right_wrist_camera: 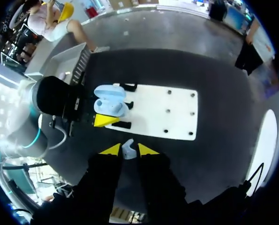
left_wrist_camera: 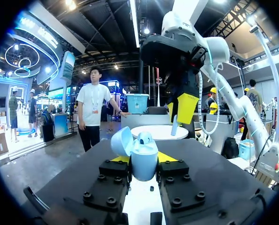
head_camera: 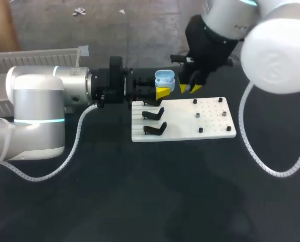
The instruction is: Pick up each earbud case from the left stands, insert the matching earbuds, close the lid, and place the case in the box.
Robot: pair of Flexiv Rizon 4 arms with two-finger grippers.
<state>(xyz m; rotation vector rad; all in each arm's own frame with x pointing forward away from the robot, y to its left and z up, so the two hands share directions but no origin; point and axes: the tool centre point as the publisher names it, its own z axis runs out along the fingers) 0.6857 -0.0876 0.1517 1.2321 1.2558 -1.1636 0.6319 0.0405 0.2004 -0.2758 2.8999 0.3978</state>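
My left gripper (head_camera: pixel 162 86) is shut on a light blue earbud case (head_camera: pixel 164 78) and holds it upright above the back left corner of the white board (head_camera: pixel 215 123). The case's lid (left_wrist_camera: pixel 122 140) stands open, and one earbud (left_wrist_camera: pixel 145 137) sits inside. My right gripper (head_camera: pixel 189 88) hangs just to the right of the case, pointing down, shut on a small pale earbud (right_wrist_camera: pixel 128 149). From the left wrist, the case (left_wrist_camera: pixel 144 159) sits between the fingers, with the right gripper (left_wrist_camera: pixel 182 107) ahead of it.
Three empty black stands (head_camera: pixel 153 113) (head_camera: pixel 155 129) sit on the board's left side, and several small pegs (head_camera: pixel 197 115) on its right. A white ribbed box (head_camera: pixel 34 58) stands at the back left, behind my left arm.
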